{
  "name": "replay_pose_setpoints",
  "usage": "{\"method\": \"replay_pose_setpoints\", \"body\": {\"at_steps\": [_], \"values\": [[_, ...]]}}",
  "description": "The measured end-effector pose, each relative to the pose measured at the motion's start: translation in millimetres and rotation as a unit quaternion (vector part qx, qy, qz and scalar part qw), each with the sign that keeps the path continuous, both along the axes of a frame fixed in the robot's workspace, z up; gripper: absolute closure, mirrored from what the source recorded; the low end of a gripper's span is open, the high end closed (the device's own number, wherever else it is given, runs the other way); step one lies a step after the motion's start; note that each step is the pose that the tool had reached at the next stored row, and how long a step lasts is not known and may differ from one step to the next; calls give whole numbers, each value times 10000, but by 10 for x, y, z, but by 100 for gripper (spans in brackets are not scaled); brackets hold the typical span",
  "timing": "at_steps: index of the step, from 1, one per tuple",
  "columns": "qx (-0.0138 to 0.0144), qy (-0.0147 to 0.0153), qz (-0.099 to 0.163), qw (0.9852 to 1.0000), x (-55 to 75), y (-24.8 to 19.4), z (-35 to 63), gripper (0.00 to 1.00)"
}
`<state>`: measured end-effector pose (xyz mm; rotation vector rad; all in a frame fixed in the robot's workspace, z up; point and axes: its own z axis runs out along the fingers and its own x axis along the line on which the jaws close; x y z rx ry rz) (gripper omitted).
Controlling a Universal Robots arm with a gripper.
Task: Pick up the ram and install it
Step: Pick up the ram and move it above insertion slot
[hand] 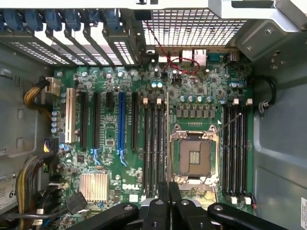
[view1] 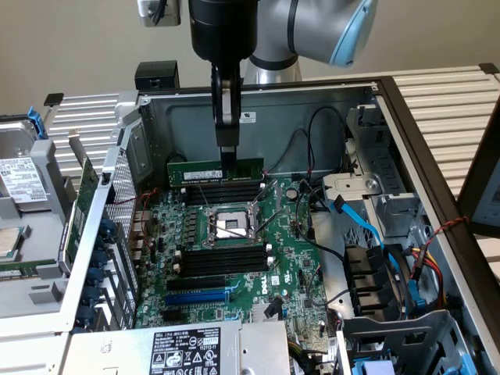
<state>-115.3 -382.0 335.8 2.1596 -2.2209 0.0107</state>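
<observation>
- Ram [view1: 195, 170] hangs level, pinched at its top edge by the tool [view1: 227, 160].
- It sits over black slots [view1: 211, 191] on the motherboard [view1: 289, 258], contact unclear.

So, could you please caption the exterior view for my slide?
Gripper holds the long, thin green ram stick over the motherboard's black slots.

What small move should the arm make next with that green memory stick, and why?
Probably a slow, straight descent. The gripper is shut on the ram, which hangs level and lengthwise over the black memory slots beside the CPU socket, apparently not yet seated. Whether it sits exactly over one slot I cannot tell, so a slight correction may come first.
</observation>
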Motion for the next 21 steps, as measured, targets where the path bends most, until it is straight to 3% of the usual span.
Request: {"method": "replay_pose_setpoints", "body": {"at_steps": [8, 13, 16, 19, 21], "values": [[-2, -8, -1, 10000, 1, -46, -26, 88], [-3, -13, -90, 10000, 1, -47, -38, 88], [-2, -45, -97, 9999, 1, -47, -46, 88], [-5, -113, -97, 9999, 1, -47, -58, 88], [-4, -126, -97, 9999, 1, -47, -67, 88]]}}
